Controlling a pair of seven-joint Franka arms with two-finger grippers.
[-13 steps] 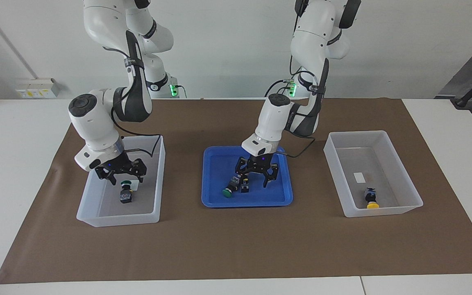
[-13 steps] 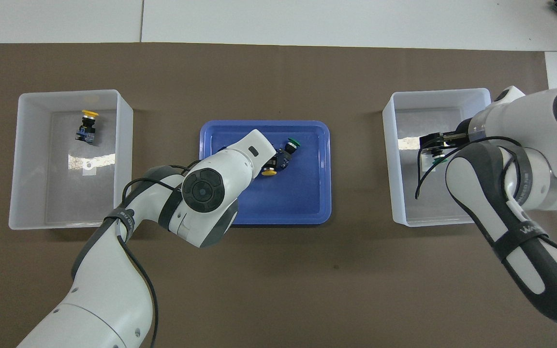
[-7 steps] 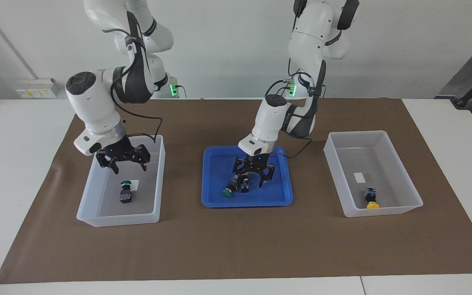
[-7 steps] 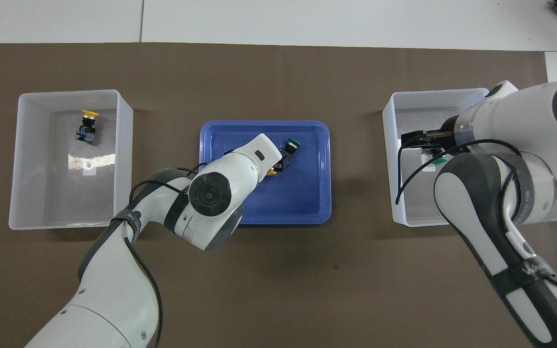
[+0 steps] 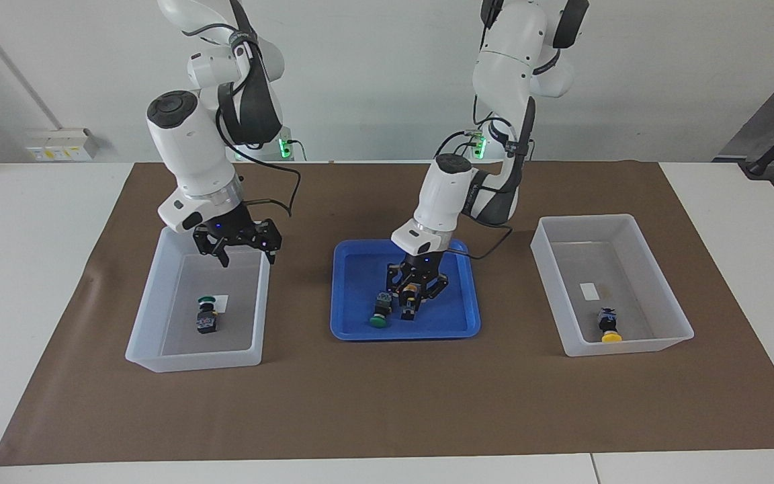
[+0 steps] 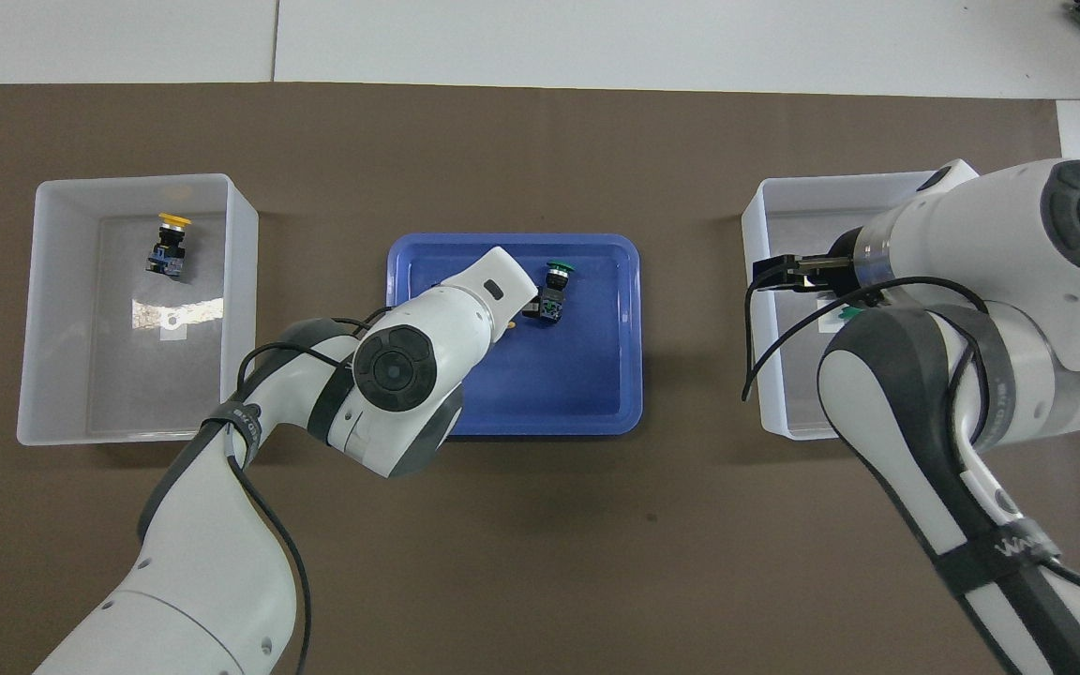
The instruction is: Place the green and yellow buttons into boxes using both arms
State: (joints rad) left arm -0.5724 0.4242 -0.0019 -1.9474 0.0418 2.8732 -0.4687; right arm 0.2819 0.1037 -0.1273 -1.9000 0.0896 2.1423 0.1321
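Right hand (image 5: 247,250) risen; box label (image 5: 589,290) blank

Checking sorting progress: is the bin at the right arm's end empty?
No. One green button lies inside the bin, beside its label.

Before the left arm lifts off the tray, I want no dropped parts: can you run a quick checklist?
1. Left tool closed on the yellow button: ok.
2. Green button on the blue tray free of the fingers: cannot tell, it lies right beside them.
3. Yellow box has room: ok, one yellow button inside.
4. Right tool out of the way: ok, open above the green box.
5. First green button delivered: ok.
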